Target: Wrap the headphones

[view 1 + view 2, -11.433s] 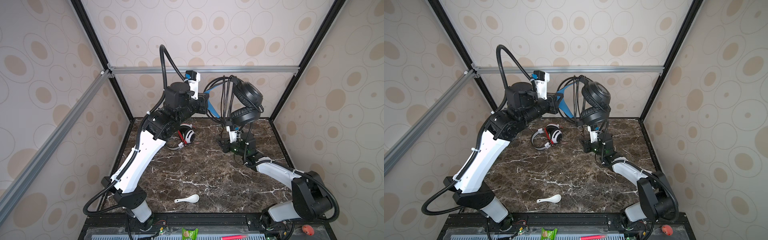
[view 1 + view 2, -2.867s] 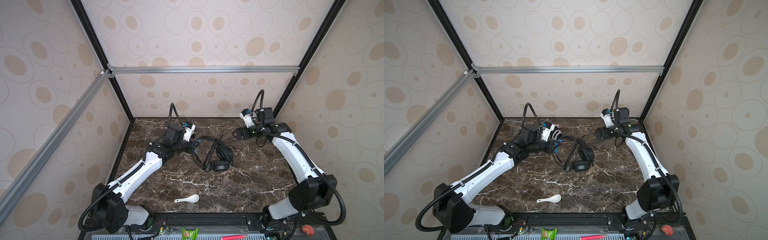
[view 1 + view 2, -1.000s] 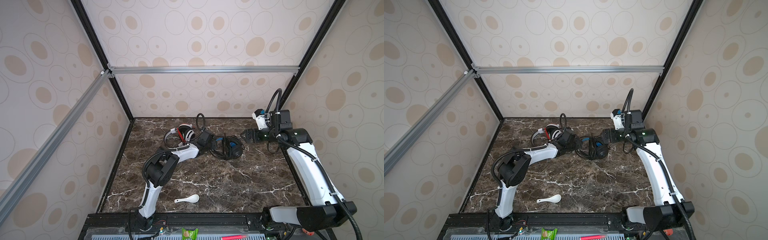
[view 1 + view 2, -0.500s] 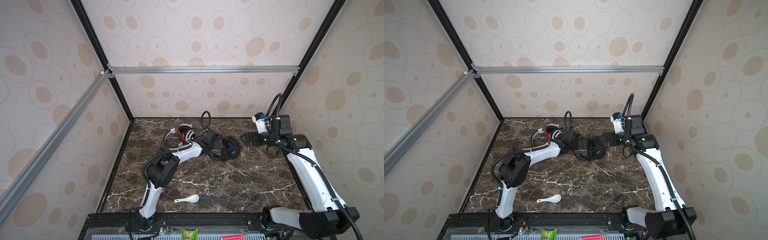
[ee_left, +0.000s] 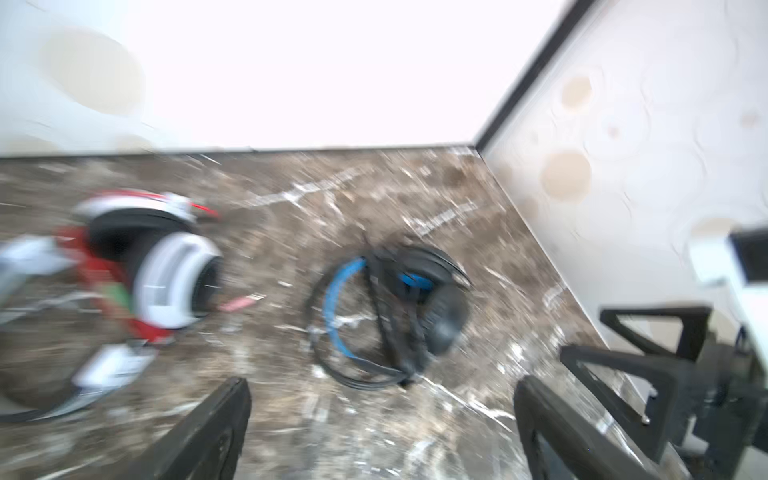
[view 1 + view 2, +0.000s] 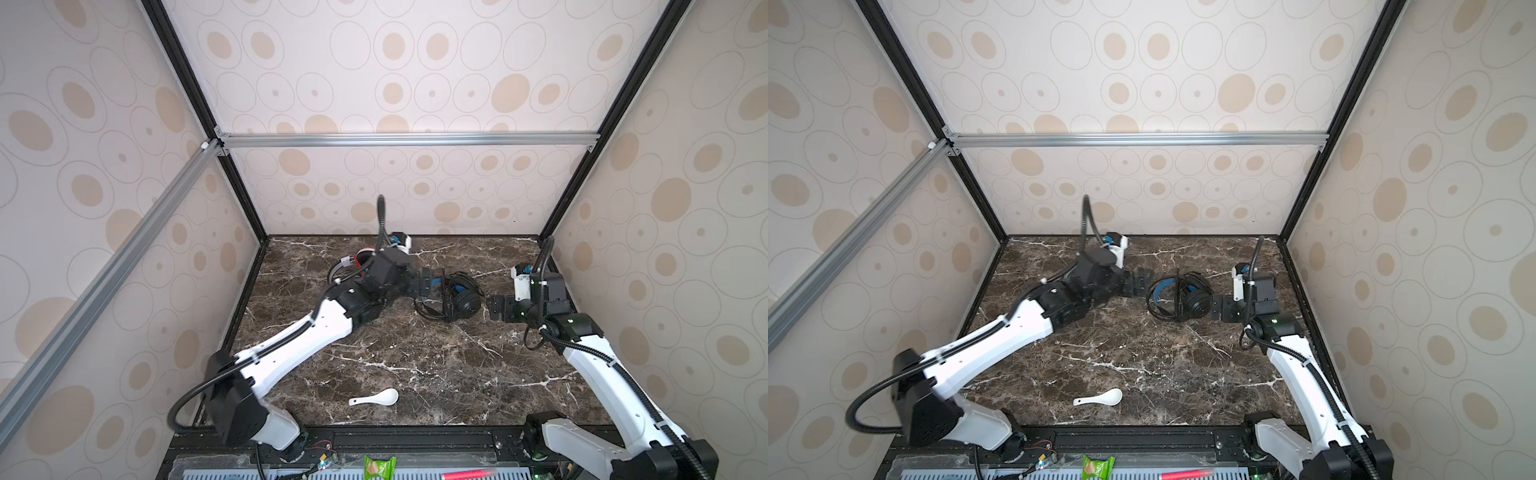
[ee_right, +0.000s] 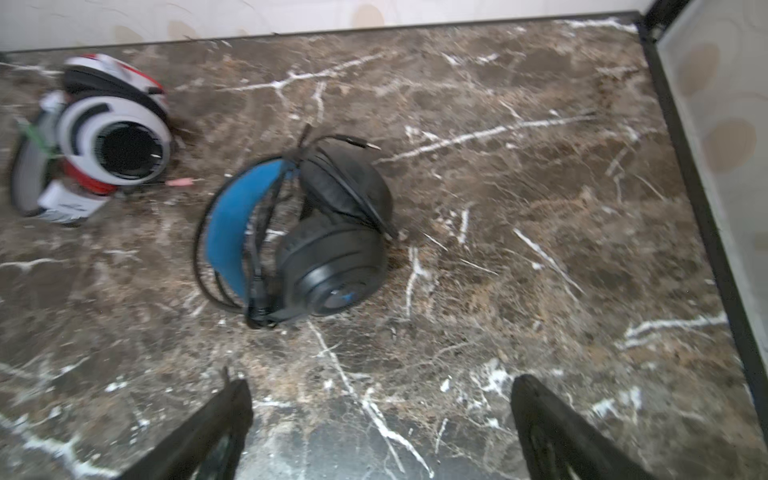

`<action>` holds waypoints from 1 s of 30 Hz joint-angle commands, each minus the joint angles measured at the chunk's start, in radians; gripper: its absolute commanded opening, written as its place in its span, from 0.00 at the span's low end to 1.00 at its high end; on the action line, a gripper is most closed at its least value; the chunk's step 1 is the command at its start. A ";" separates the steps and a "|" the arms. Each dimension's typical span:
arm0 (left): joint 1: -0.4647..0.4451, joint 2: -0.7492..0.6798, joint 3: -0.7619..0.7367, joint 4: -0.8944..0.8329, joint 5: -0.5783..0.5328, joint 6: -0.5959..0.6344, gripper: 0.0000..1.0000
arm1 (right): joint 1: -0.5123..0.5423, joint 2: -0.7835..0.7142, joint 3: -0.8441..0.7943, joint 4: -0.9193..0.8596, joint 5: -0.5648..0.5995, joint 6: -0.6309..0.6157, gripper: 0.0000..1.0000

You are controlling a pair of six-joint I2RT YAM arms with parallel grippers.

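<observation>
**Setting.** A booth papered in cream with tan ovals, floored by a dark brown marble tabletop (image 6: 415, 357) veined in white.

**Item 1.** My left arm (image 6: 299, 336), white-shelled, reaches over the far middle of the slab. Its left gripper (image 6: 1139, 283) is spread wide and empty, raised above the marble, clear of item 3. The left wrist view is smeared, yet shows nothing between the fingers.

**Item 2.** My right arm (image 6: 598, 365), same make. Its right gripper (image 6: 1219, 308) is likewise spread wide and carries nothing, raised above the marble, clear of item 3.

**Item 3.** Black over-ear headset with blue-lined band (image 7: 332, 249), lying on the marble between my two grippers. As far as I can tell, neither touches it. Its black cord (image 7: 259, 232) crosses the band in several turns, with looser loops outside. The metal-tipped plug (image 7: 361, 144) sticks out free.

**Item 4.** White over-ear headset with black pads and grey band (image 7: 112, 141), toward the far wall, near item 3 but apart. My left arm half hides it in both top views. Its thin red cord (image 7: 89, 185) is bundled against it, and its pink plug (image 7: 183, 181) rests on the marble.

**Item 5.** Small white ceramic spoon (image 6: 376, 398), near the front edge, well apart from everything else.

**Status.** I judge the winding done on both headsets, and the step in hand is drawing the arms away. This move calls for drawing both grippers straight back without hooking the outer loops or the free plug.
</observation>
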 commanded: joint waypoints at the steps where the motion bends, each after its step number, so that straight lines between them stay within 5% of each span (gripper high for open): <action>1: 0.161 -0.056 -0.146 -0.103 -0.127 0.071 0.98 | -0.007 -0.035 -0.098 0.196 0.175 0.036 1.00; 4: 0.302 -0.155 -0.298 0.004 -0.178 0.094 0.98 | -0.012 -0.080 -0.229 0.365 0.291 0.037 1.00; 6: 0.379 -0.213 -0.403 0.118 -0.194 0.114 0.98 | -0.026 -0.095 -0.308 0.486 0.259 -0.012 1.00; 9: 0.429 -0.285 -0.590 0.327 -0.317 0.193 0.98 | -0.031 -0.061 -0.402 0.660 0.176 -0.128 1.00; 15: 0.481 -0.308 -0.875 0.786 -0.377 0.368 0.98 | -0.053 0.081 -0.428 0.777 0.164 -0.101 1.00; 19: 0.534 -0.236 -0.970 1.024 -0.379 0.428 0.98 | -0.061 0.212 -0.459 0.973 0.150 -0.048 1.00; 30: 0.662 0.116 -1.072 1.592 -0.181 0.478 0.98 | -0.060 0.335 -0.379 0.996 0.158 -0.072 1.00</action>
